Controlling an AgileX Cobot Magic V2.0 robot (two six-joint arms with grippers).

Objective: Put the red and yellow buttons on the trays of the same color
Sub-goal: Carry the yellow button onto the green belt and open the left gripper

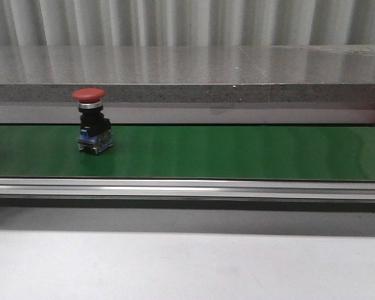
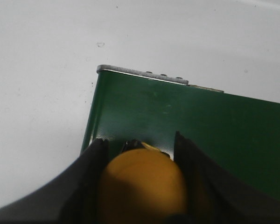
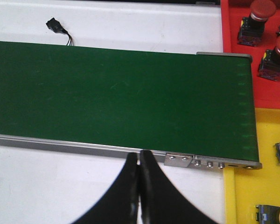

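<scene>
A: Behind all is a ribbed wall and a grey stone ledge; in front runs the long green belt (image 1: pixel 237 153), w/ a red button (image 1: pixel 92 120) standing upright on it toward the robot's left.

B: And the trays?

A: Right wrist view shows them at the belt end: red tray (image 3: pixel 233 56) w/ red buttons already inside, yellow tray (image 3: pixel 245 186) just beside it w/ some buttons too.

B: Grippers?

A: Left gripper (image 2: pixel 140 154) is pinching a yellow button (image 2: pixel 142 186) by its cap, over the other end of the belt. Right gripper (image 3: pixel 139 186) has jaws pressed together, nothing between, near the belt rail.

B: So the step?

A: I judge: set the yellow one down upright on the belt. Go low before releasing, approx. mid-width, so it doesn't tip. Right arm should spread its jaws early for the red one.
</scene>
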